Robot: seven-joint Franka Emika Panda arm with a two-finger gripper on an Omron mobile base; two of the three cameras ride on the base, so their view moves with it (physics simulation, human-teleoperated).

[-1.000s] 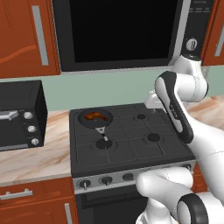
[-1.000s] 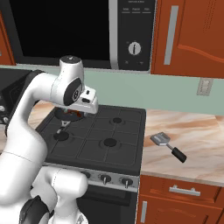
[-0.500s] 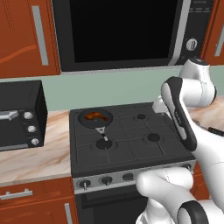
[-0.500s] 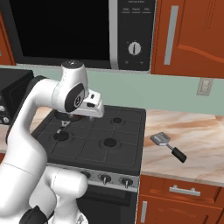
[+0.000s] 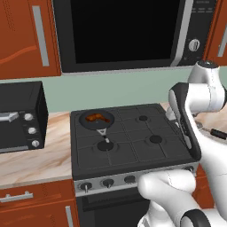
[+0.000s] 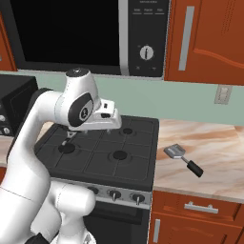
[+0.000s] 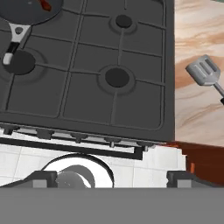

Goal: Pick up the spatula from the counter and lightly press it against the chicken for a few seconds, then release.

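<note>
The spatula (image 6: 183, 158), with a grey slotted head and a black handle, lies on the marble counter (image 6: 214, 138) right of the stove; its head (image 7: 204, 71) sits at the right of the hand view. The chicken (image 5: 98, 117) rests in a dark pan (image 5: 87, 120) on the back left burner, and the pan's edge (image 7: 26, 13) shows at the hand view's top left. My gripper (image 7: 113, 178) hangs above the stove's front middle, open, with nothing between its widely spread fingertips. In the right base view the gripper (image 6: 108, 122) is well left of the spatula.
The black stove (image 5: 133, 144) has several burners and front knobs. A toaster oven (image 5: 17, 115) stands on the left counter. A microwave (image 6: 95, 33) hangs above the stove. Wood cabinets (image 6: 209, 38) flank it, and a wall outlet (image 6: 220, 94) is at the right.
The arm has swung to the right, carrying the hand from over the stove's left side toward its middle. The spatula, pan and chicken have not moved.
</note>
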